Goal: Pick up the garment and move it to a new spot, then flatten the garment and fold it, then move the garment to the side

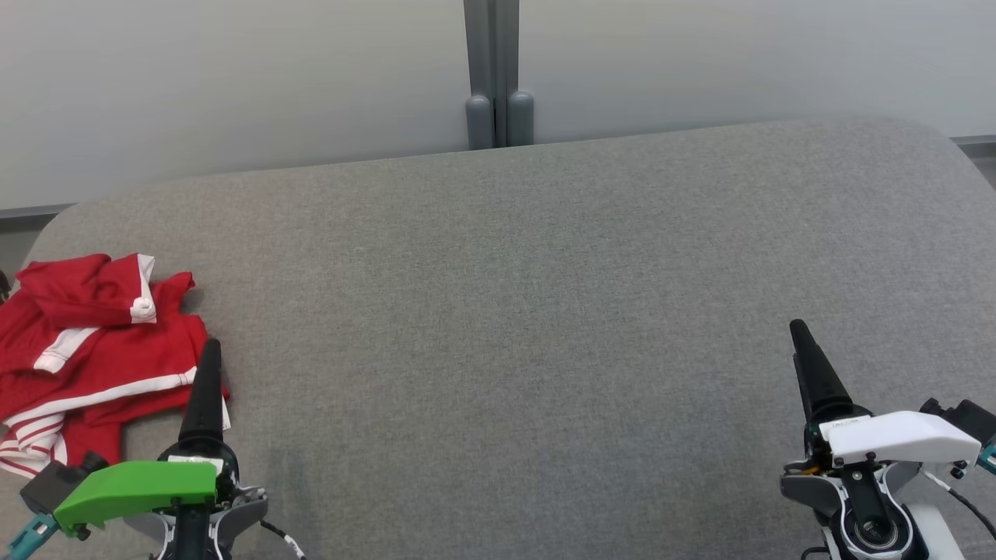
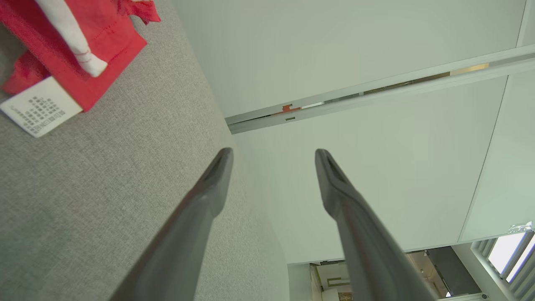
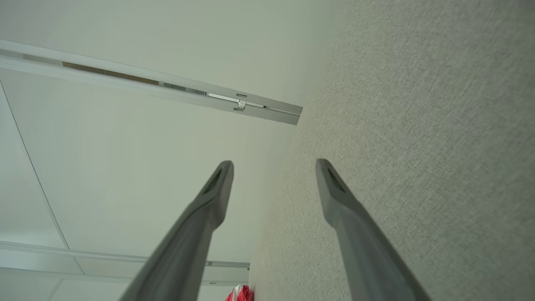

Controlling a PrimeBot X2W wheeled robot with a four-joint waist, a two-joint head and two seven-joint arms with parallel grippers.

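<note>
Left pincer (image 2: 273,152) hovers with fingers apart and empty. The crumpled red-and-white garment (image 1: 101,350) lies just beside its outer side, on the grey worktop (image 1: 506,311). Right pincer (image 3: 273,164), also spread, is well apart from the garment. The garment's white label (image 2: 39,110) shows print too small to read.

Left claw (image 1: 208,350) with green cover (image 1: 136,490), right claw (image 1: 800,330) with white cover (image 1: 903,435), long dark tapered fingers (image 1: 204,404), black cables (image 1: 969,505).
</note>
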